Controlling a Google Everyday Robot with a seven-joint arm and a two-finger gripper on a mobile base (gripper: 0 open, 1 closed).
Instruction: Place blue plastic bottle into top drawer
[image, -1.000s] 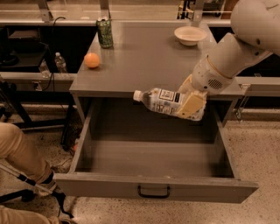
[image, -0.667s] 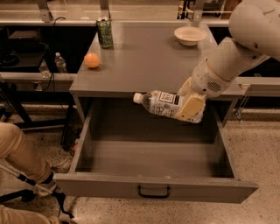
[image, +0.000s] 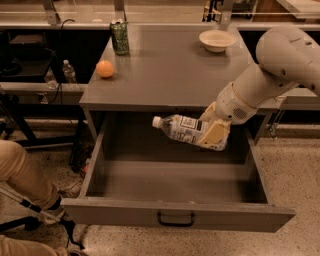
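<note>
The blue plastic bottle is clear with a white cap and a white label. It lies nearly level, cap to the left, in the air over the open top drawer. My gripper is shut on the bottle's base end, at the right side above the drawer's back half. The drawer is pulled fully out of the grey cabinet, with its black handle at the front centre. The drawer holds nothing that I can see.
On the cabinet top stand a green drink can at the back left, an orange at the left and a cream bowl at the back right. Two small clear bottles stand far left. A person's leg is at the lower left.
The gripper and bottle have sunk a little lower over the open drawer; the bottle stays held the same way.
</note>
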